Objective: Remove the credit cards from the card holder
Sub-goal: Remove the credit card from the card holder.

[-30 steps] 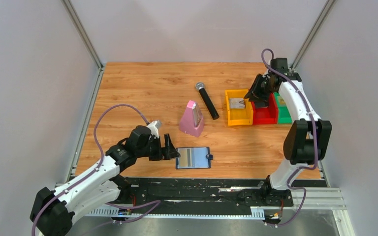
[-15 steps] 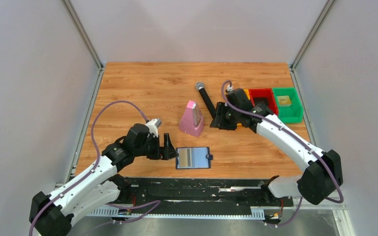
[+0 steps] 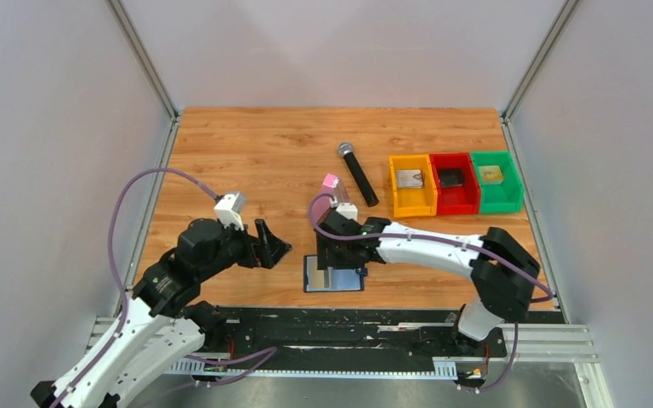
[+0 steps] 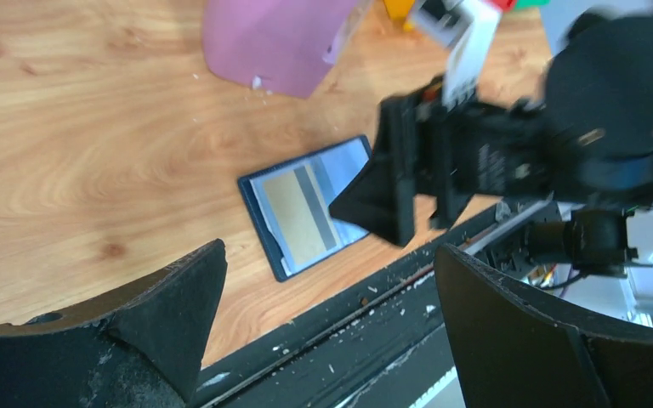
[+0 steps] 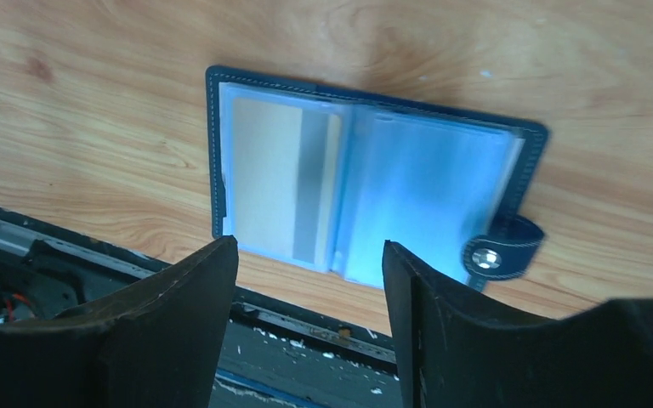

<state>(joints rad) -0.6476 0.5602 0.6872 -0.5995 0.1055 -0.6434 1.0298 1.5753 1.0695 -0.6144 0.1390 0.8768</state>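
Right gripper spread wide, nothing held, poised over the open card holder lying flat at lower centre of the top view. Tan-gold credit card in the holder's left half, left of centre in the wrist frame. Left gripper likewise wide and empty, apart to the holder's left.

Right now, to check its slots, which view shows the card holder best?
Right wrist: the card holder lies open, nearly whole, tan card showing. Left wrist shows it partly behind the right gripper; top external, small and partly covered.
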